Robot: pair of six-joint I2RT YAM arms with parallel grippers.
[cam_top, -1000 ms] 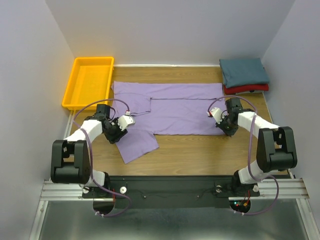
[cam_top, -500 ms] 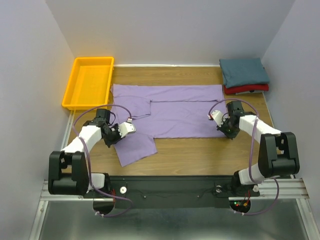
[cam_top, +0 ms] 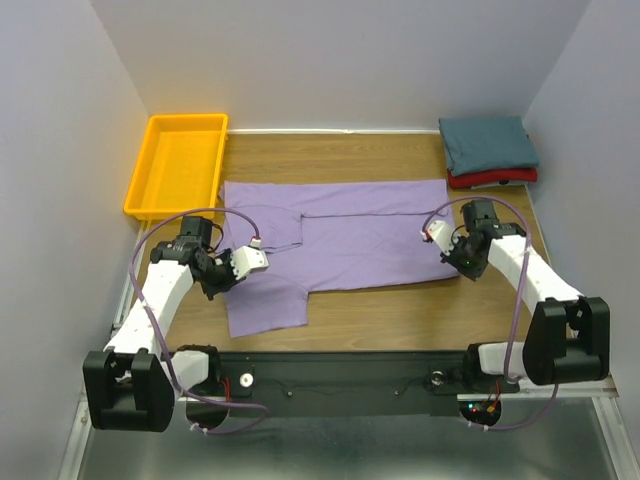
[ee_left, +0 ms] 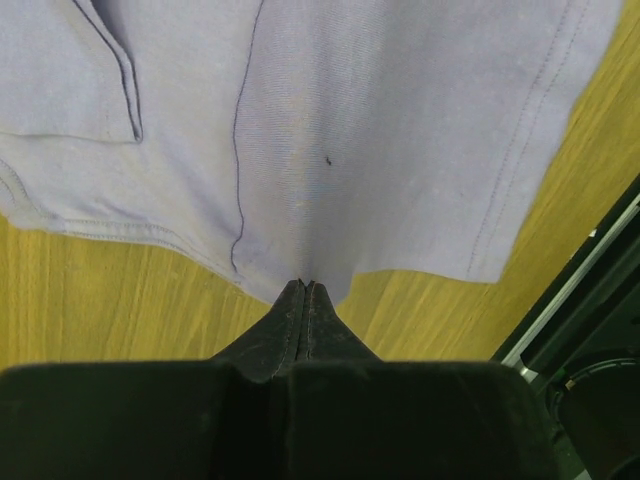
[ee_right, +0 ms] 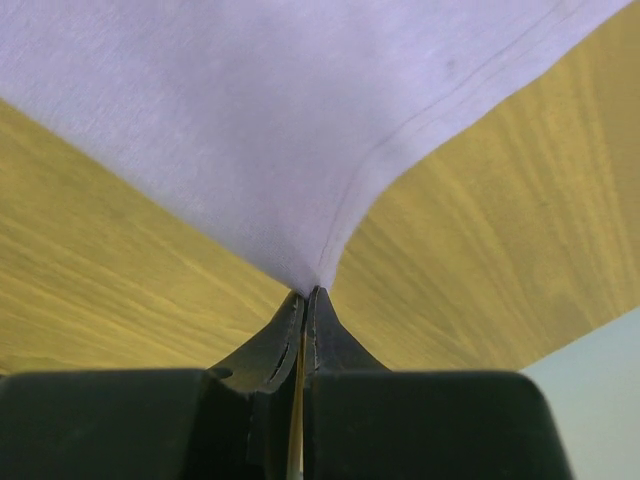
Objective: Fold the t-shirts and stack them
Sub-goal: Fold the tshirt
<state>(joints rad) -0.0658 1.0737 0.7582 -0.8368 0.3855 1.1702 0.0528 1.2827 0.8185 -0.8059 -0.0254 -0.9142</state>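
Observation:
A lavender-purple t-shirt [cam_top: 350,235] lies spread across the wooden table, one sleeve [cam_top: 265,300] reaching toward the near edge. My left gripper [cam_top: 222,274] is shut on the shirt's left edge, and in the left wrist view the cloth [ee_left: 330,150] fans out from the pinched jaws of that gripper [ee_left: 305,287]. My right gripper [cam_top: 462,268] is shut on the shirt's near right corner. In the right wrist view the hemmed corner [ee_right: 320,180] rises from the tips of the right gripper [ee_right: 308,293]. A folded dark teal t-shirt [cam_top: 487,142] lies on a folded red one [cam_top: 497,179] at the back right.
A yellow-orange plastic tray [cam_top: 150,185] stands at the back left, its near corner close to the left arm. Grey walls close in the table on three sides. The black rail with the arm bases [cam_top: 340,375] runs along the near edge.
The left gripper closed on the shirt's left edge. Both arms drew back toward the near edge, dragging the lavender shirt nearer and pulling it flatter.

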